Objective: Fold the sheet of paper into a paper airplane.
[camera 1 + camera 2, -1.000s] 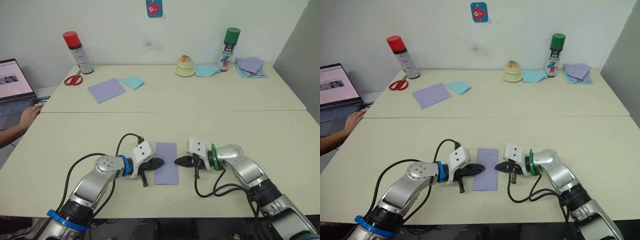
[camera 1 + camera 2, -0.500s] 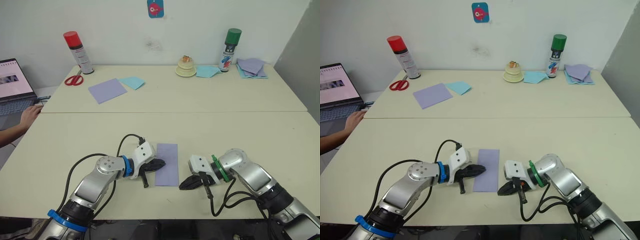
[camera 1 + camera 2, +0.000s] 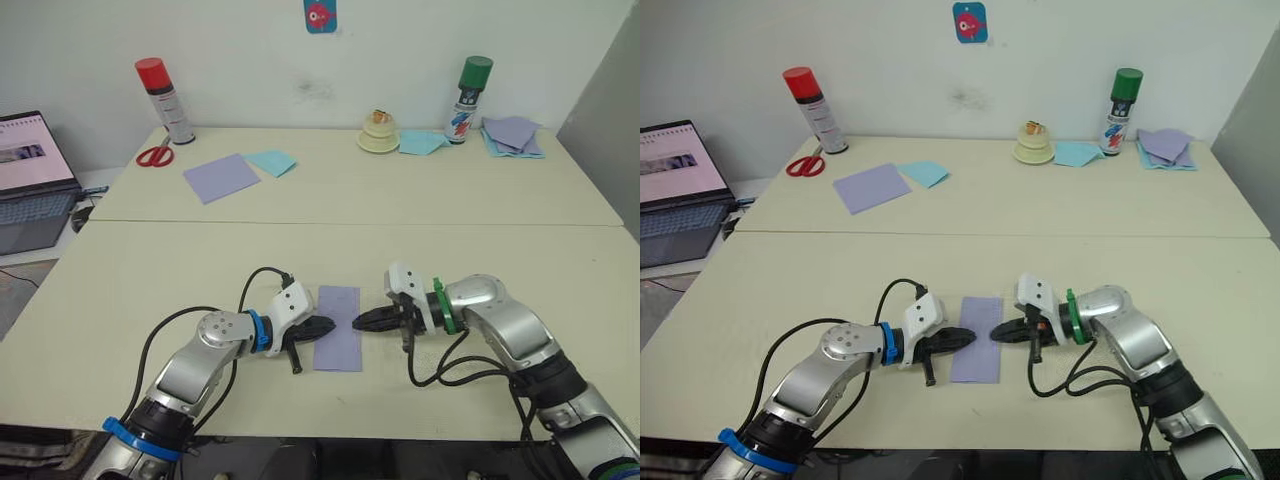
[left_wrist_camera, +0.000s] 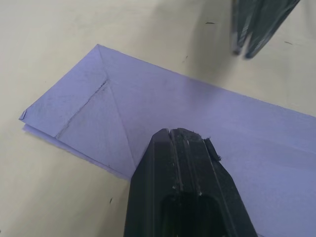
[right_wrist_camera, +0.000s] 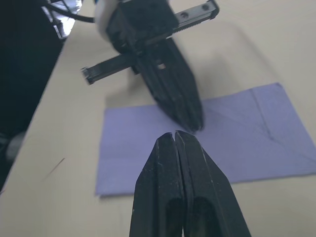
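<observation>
The sheet of paper is a lavender folded rectangle lying flat near the table's front edge. Diagonal crease lines mark its surface in the left wrist view, sheet of paper. My left gripper is shut, its tip resting on the sheet's left side. My right gripper is shut too, its tip at the sheet's right edge, pointing at the left one. In the right wrist view the right gripper sits over the sheet's edge, facing the left gripper. No paper airplane shape shows.
At the back left are a red spray can, scissors, a smooth lavender square and a light blue sheet. At the back right are a green spray can, a cream round object and stacked sheets. A laptop is at the far left.
My right gripper rose a little at the sheet's right edge. The left gripper stayed on the sheet. The person's hand at the laptop has gone. The camera shifted slightly.
</observation>
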